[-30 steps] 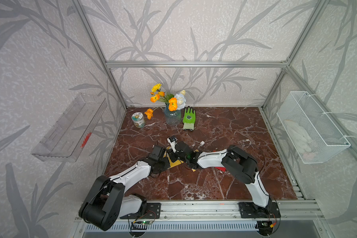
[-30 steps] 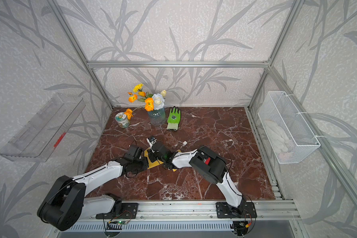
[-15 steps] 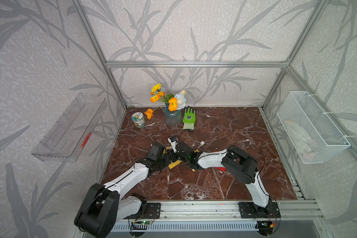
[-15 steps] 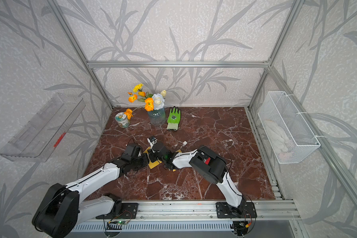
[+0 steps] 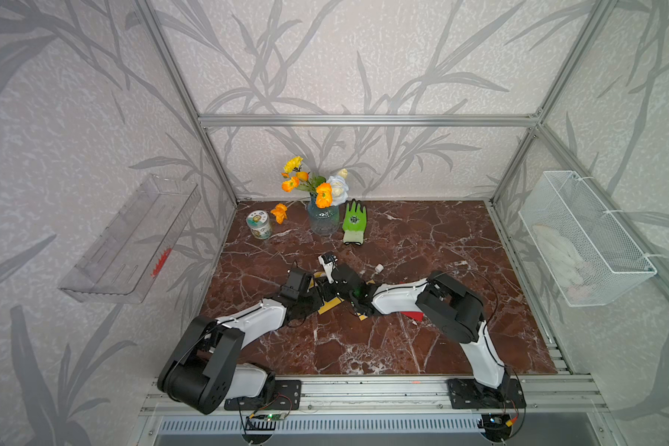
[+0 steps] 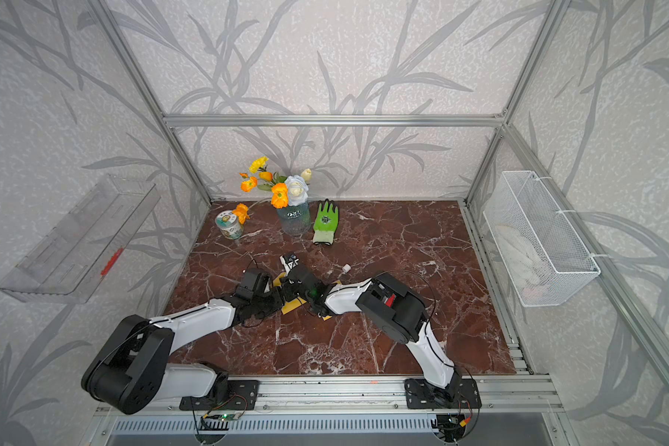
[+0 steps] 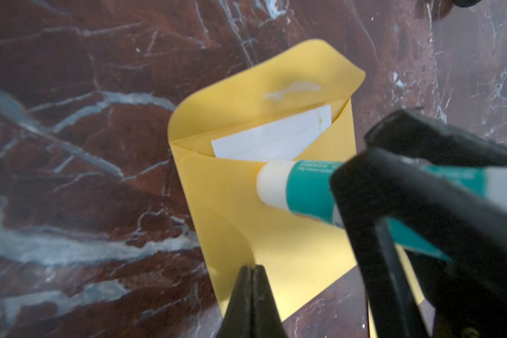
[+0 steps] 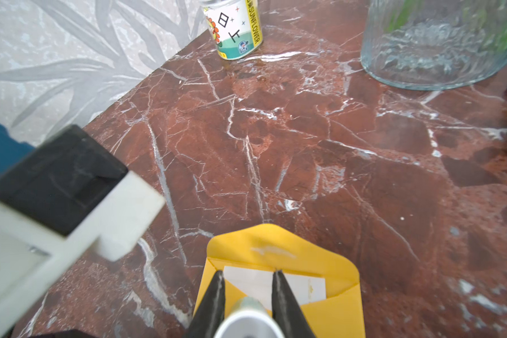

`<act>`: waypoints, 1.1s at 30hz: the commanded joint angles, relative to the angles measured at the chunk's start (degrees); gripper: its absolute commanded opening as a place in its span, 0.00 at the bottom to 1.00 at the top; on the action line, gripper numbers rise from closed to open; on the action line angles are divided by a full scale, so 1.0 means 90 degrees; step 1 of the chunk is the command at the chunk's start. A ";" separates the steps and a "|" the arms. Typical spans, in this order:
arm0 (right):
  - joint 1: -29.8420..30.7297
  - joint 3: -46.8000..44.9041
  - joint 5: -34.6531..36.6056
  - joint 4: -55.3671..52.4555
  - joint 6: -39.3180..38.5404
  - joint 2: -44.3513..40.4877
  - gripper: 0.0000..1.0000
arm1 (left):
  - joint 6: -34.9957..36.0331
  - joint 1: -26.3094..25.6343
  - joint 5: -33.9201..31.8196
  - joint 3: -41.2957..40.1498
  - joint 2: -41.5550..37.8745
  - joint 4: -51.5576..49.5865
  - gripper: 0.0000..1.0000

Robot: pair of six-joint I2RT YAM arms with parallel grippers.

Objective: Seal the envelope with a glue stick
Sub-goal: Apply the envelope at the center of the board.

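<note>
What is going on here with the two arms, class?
The right gripper holds the uncapped glue stick, its tip over the yellow envelope on the marble table. The envelope's flap is open with a glue smear on it, a white card inside. The left gripper, shut, sits at the envelope's edge, apparently steadying it.

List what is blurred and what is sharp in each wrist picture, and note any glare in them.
Left wrist view: the right gripper and the glue stick it clamps are soft, close to the lens; the envelope is sharper, its glue smear shiny. Right wrist view: the left arm is blurred, the marble tabletop crisp, with pale glare beside the can.
</note>
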 commanded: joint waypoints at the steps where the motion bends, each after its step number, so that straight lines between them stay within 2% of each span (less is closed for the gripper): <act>1: 0.0107 -0.0234 -0.0095 -0.0670 -0.0019 0.0018 0.00 | 0.0051 -0.0033 0.0018 -0.0079 0.0319 0.0352 0.00; 5: 0.0111 -0.0313 -0.0066 -0.0662 -0.0038 -0.0019 0.00 | 0.0043 -0.0072 -0.0077 -0.0175 0.0398 0.0261 0.00; 13: 0.0106 -0.0330 0.0229 -0.0922 -0.0423 -0.0127 0.00 | 0.0140 -0.0197 -0.0680 -0.0124 0.0732 -0.0852 0.00; 23: 0.0087 -0.0393 0.0678 -0.1248 -0.0789 -0.0243 0.00 | -0.0103 -0.0229 -0.0551 -0.0480 0.0952 -0.0622 0.00; 33: -0.0129 -0.0583 0.0562 -0.1344 -0.0727 -0.0481 0.00 | -0.0133 -0.0229 -0.0501 -0.0596 0.1000 -0.0557 0.00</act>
